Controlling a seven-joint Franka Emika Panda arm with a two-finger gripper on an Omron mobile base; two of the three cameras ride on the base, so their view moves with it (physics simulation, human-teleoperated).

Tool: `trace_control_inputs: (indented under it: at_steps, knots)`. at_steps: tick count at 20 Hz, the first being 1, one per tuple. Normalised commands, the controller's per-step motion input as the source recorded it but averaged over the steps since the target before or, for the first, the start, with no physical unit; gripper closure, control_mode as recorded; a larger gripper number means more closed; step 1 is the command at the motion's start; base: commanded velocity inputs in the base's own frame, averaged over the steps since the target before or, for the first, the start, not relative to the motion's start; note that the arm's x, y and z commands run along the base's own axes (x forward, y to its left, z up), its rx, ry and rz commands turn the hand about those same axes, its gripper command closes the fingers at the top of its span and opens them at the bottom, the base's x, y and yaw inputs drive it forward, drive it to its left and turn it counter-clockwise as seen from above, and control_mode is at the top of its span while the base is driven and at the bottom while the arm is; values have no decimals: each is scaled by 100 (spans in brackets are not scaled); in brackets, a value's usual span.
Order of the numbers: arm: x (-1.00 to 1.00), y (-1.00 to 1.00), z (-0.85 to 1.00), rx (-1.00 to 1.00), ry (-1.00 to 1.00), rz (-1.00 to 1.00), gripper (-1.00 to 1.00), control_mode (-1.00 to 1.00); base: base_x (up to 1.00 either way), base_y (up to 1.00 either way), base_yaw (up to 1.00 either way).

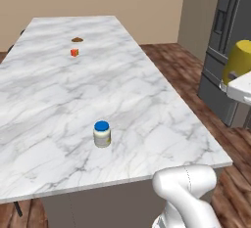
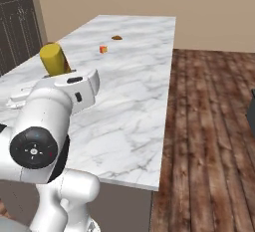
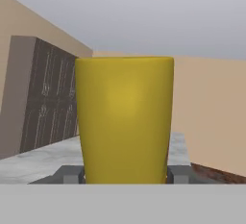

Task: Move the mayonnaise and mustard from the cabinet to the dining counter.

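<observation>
One of two items is delivered: the mayonnaise (image 1: 102, 133) stands on the desk (image 1: 44, 100), near its front edge. The end effector (image 3: 126, 175) grips the mustard (image 3: 125, 119) above the desk, apparently awaiting placement beside the mayonnaise.

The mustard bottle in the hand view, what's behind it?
Behind the mustard, gripped in the hand, are a tan wall, a dark panelled unit to its left and a strip of the dining counter. The bottle covers whatever lies straight behind it.
</observation>
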Motion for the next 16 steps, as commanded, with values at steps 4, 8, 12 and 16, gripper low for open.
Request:
trace_control_inputs:
  at_steps: [4, 8, 12, 16]
  knots:
    - [89, -1, -20, 0, 18, 8, 100, -100, 0, 0, 0]
    - [84, -7, -27, -1, 16, 17, 100, -100, 0, 0, 0]
    - [86, -22, -44, -4, 14, 29, 100, -100, 0, 0, 0]
    - [75, -40, -63, -5, 11, 46, 100, -100, 0, 0, 0]
